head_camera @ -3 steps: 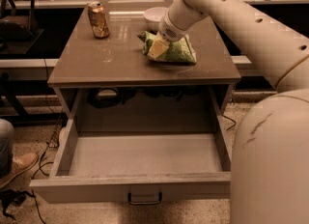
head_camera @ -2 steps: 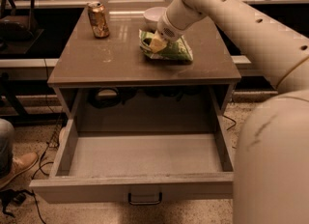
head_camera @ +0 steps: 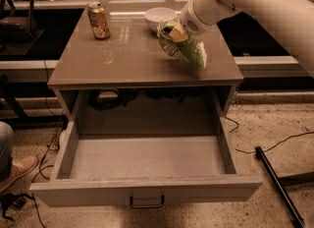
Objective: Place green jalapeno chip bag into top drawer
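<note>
at the far left a shoe (head_camera: 17,169) rests on the floor. on the cabinet top (head_camera: 122,60) a drink can (head_camera: 99,19) stands upright near the back left corner, and to its right a white bowl (head_camera: 159,16) sits at the back edge. below, the top drawer (head_camera: 147,191) is pulled wide open, its handle (head_camera: 146,203) facing us and its bare floor showing. just right of the bowl is the gripper (head_camera: 177,32), reaching in from the upper right above the right half of the cabinet top. the green jalapeno chip bag (head_camera: 189,50) hangs from it, tilted, its lower end pointing down to the right and, as far as we can tell, just clear of the surface.

we judge the task about halfway done: the drawer is open and the bag is in hand, but not yet over the drawer. what is left is to carry it forward past the front edge, lower it in and let go. the jaws are nearly closed, pinching the bag's crumpled upper end; we see them touch nothing else. at the far right a dark pole (head_camera: 277,183) lies on the floor.
</note>
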Robot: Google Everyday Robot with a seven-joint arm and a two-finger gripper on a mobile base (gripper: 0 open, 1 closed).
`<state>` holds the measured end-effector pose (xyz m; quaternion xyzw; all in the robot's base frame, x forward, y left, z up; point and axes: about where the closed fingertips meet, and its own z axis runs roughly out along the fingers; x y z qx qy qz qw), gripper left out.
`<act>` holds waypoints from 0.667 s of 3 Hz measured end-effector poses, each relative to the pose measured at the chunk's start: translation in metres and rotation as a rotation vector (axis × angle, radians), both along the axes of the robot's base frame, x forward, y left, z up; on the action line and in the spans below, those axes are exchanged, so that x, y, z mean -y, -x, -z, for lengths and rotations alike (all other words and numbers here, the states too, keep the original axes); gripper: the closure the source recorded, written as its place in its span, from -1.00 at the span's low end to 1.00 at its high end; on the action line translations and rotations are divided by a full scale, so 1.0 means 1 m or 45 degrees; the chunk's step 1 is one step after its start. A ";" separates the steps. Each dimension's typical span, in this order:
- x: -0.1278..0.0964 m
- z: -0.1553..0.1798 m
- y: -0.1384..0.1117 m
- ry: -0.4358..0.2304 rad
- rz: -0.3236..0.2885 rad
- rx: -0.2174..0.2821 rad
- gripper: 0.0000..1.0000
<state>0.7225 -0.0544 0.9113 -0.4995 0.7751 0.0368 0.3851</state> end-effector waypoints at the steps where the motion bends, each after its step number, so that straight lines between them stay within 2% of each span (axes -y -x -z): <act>1: 0.030 -0.027 0.045 0.027 0.145 0.021 1.00; 2: 0.030 -0.027 0.045 0.027 0.145 0.021 1.00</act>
